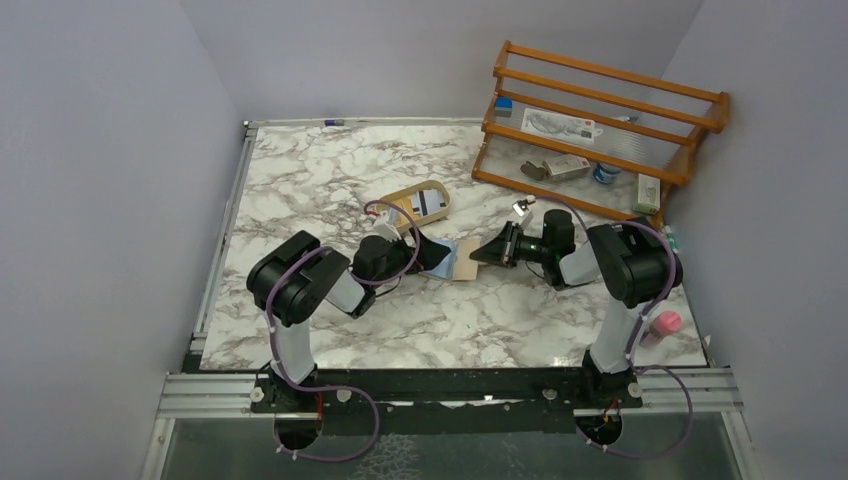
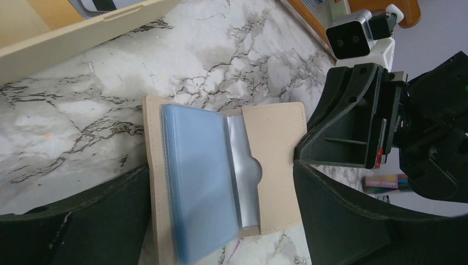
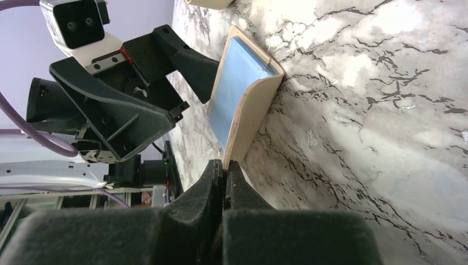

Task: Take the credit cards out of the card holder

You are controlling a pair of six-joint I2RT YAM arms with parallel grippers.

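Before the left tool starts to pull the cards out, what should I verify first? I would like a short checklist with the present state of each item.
1. The card holder lies open with the blue cards exposed: ok.
2. The right tool is shut on the edge of the free flap: ok.
3. The left tool is open, with one finger on each side of the card holder: ok.
4. The left tool grips the cards: not ok, it pinches nothing yet.
5. The number of cards in the stack is known: cannot tell.
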